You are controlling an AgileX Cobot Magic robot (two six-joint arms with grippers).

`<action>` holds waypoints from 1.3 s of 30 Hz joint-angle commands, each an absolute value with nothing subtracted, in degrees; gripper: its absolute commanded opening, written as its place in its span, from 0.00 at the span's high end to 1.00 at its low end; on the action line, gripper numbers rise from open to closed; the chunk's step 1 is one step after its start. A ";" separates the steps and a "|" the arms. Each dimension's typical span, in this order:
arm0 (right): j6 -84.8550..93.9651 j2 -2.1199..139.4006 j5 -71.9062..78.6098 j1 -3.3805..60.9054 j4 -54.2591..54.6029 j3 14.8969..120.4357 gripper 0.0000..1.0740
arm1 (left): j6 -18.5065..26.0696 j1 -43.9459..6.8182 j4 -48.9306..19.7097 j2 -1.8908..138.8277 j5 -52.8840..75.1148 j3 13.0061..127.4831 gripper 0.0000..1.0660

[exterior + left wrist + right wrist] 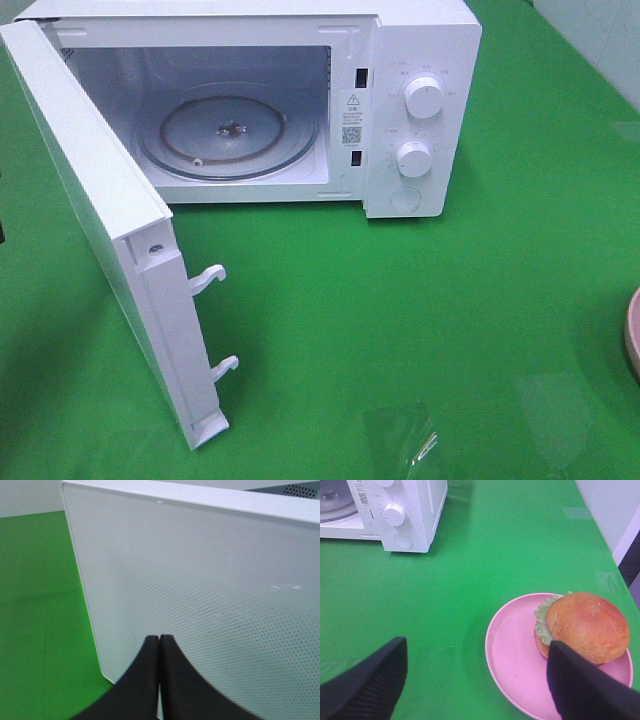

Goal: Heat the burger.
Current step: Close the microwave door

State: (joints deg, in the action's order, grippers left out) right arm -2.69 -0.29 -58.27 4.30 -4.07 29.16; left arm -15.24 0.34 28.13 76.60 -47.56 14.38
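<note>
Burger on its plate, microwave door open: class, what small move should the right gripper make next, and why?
Probably lower the right gripper toward the burger. Its jaws stand open and empty, the burger sits untouched on the pink plate, and the microwave already has its door swung open with a bare turntable inside.

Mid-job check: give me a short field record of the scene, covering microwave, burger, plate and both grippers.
microwave: door swung wide open, glass turntable bare
burger: on the pink plate, toward one side
pink plate: on the green table, apart from the microwave
left gripper: shut, holding nothing, right by the door's outer face
right gripper: open, above the plate's near edge, burger not gripped
</note>
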 commanded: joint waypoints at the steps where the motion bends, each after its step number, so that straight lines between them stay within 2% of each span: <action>1: -1.95 -1.66 -57.47 4.07 -3.78 28.99 0.29 | -16.50 -2.92 28.82 79.64 -50.13 16.10 1.00; 8: -1.95 -1.66 -57.47 4.07 -3.78 28.99 0.29 | -14.55 -6.36 26.30 82.39 -49.45 17.65 1.00; 12: -1.95 -1.66 -57.47 4.07 -3.78 28.99 0.29 | -12.78 -10.03 20.51 85.31 -50.36 17.93 1.00; 14: -1.95 -1.66 -57.47 4.07 -3.78 28.99 0.29 | -11.69 -11.06 19.71 85.94 -50.76 17.93 1.00; 25: -1.95 -1.66 -57.47 4.07 -3.78 28.99 0.29 | -12.15 -12.61 18.39 88.29 -50.99 20.68 1.00; 36: -1.95 -1.66 -57.47 4.07 -3.78 28.99 0.29 | -11.23 -18.91 12.55 92.59 -50.31 24.81 1.00; 39: -1.95 -1.66 -57.47 4.07 -3.78 28.99 0.29 | -9.51 -21.31 11.06 94.31 -49.50 27.27 1.00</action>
State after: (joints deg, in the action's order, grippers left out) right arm -2.69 -0.29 -58.27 4.30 -4.07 29.16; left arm -9.85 -20.91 11.92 94.31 -49.62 26.76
